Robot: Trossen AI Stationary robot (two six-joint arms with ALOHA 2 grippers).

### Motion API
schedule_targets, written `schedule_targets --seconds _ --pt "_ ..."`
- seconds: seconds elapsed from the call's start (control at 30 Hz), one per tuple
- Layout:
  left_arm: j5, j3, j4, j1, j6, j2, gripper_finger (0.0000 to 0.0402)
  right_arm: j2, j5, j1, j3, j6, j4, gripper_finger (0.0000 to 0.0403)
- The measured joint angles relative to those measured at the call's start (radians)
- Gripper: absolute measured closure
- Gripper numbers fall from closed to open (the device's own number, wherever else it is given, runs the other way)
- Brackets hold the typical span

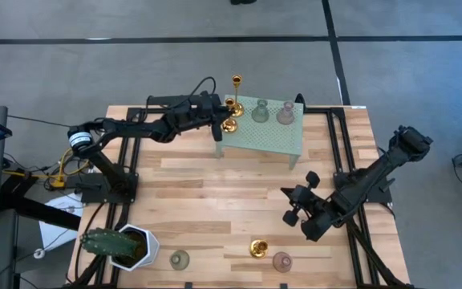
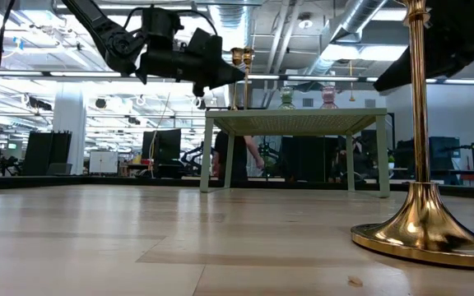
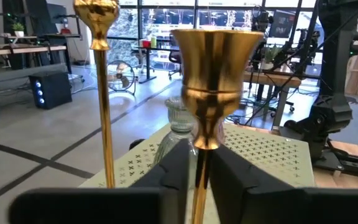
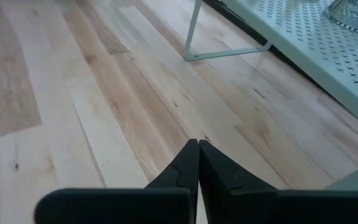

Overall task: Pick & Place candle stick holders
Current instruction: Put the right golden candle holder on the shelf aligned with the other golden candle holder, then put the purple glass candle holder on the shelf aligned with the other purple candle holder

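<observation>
Gold short-stemmed metal candle holder [image 3: 213, 74] stands at the mint-green perforated stand's [image 1: 271, 140] left edge, its stem between the left end effector's [image 3: 197, 171] narrowly parted fingers, apparently being set down.

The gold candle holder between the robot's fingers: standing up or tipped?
Upright: the gold candle holder has its stem vertical between the left gripper's fingers.

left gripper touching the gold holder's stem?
Cannot tell. Left wrist view shows the left gripper fingers straddling the gold holder stem, margins too thin to judge.

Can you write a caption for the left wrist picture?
Left gripper around a gold candle holder's stem, above the green stand.
</observation>
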Motion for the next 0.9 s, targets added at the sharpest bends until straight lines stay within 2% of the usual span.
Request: schedule_targets --seconds 0.5,0.7,0.9 --pt "0.0 0.0 -0.023 -0.007 0.0 0.0 0.0213 0.0 0.0 -0.004 0.0 -0.002 -0.009 0.0403" --pt "0.0 0.0 -0.182 0.019 0.003 -0.055 0.0197 0.0 0.0 -0.003 0.0 -0.002 -0.008 0.0403" --pt "0.002 0.0 -0.384 0.032 0.033 -0.165 0.0211 0.0 -0.001 -0.003 0.0 -0.002 -0.012 0.0403"
